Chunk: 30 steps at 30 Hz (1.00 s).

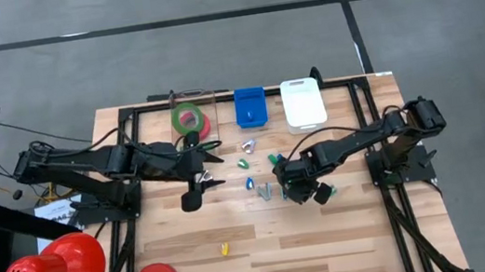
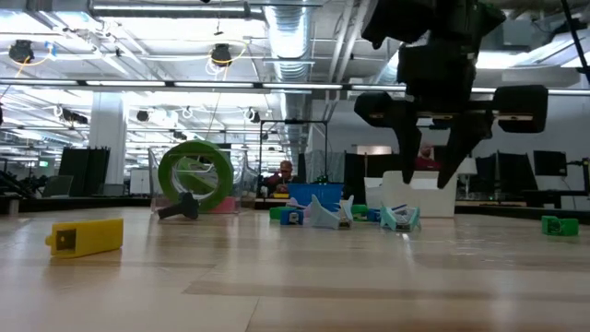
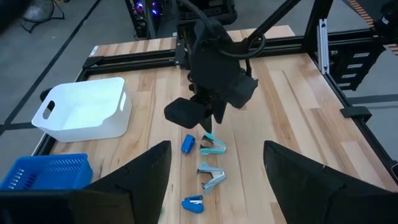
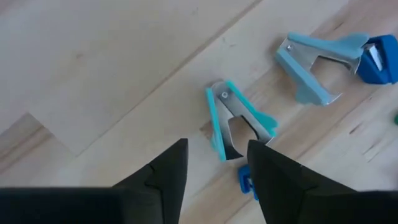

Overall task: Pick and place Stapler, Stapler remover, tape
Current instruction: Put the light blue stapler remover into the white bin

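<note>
Right gripper (image 4: 214, 165): poised directly above a teal stapler remover (image 4: 236, 121) near the middle of the table (image 1: 331, 237); fingers apart, with a visible gap between them, clamped on nothing; fingertips close over the remover, contact not confirmed.
Right arm: reaches in from the table's right edge toward the centre.
Left gripper (image 1: 198, 172): left of the table's centre, above the surface; jaws wide apart, nothing between them.
Left arm: enters from the table's left edge.
Stapler removers: a second teal remover (image 4: 317, 62) lies just beside the first, apart from it; in the left wrist view two removers (image 3: 212, 178) lie one behind the other on the wood.
Small staplers: a blue one (image 4: 379, 59) touches the second remover's end; another blue one (image 3: 192, 203) lies nearer the right gripper; a small green item (image 1: 242, 164) lies in the same central cluster; a yellow one (image 1: 224, 248) lies alone toward the table's front edge, well apart from the rest.
Tape: a green roll (image 1: 186, 120) rests with a red-pink roll (image 1: 204, 123) near the back edge, left of centre; in the low view the green roll (image 2: 194, 177) stands on edge.
Blue basket (image 1: 251, 114): at the back edge, centre.
White bin (image 1: 304, 109): at the back edge, just beside the blue basket on its right.
</note>
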Motion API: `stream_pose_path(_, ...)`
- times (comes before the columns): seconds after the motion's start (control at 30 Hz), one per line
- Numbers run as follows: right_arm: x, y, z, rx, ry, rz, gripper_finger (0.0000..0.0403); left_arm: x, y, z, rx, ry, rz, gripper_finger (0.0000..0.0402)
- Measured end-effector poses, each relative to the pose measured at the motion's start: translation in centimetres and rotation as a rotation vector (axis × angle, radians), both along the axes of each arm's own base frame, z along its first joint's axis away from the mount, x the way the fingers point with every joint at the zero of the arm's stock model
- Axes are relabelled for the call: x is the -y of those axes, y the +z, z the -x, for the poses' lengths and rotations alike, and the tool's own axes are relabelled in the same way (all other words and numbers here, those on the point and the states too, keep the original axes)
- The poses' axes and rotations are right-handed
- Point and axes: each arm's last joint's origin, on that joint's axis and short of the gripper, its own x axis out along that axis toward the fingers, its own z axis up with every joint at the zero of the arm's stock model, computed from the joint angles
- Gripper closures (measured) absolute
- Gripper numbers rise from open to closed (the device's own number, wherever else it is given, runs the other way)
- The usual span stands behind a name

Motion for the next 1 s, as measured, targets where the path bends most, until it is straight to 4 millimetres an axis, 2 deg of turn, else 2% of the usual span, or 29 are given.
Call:
stream_pose_path(0.13,0.1,-0.8,0.4,-0.012,-0.002,0.004,0.0258,0.0,0.0,0.0,0.0,0.001,0.001,0.0156)
stream_pose_path(0.4,0.1,-0.7,0.2,0.017,-0.002,-0.002,0.0277,0.0,0.0,0.0,0.001,0.016,-0.006,0.0156)
stream_pose_path(0.83,0.4,-0.6,-0.2,0.046,0.001,-0.051,0.028,-0.1,0.0,0.0,0.002,0.021,-0.009,0.0156)
stream_pose_path(1.0,1.0,-1.5,-0.5,0.019,-0.01,-0.043,0.0281,-0.1,0.0,0.0,0.003,0.027,-0.011,0.0156)
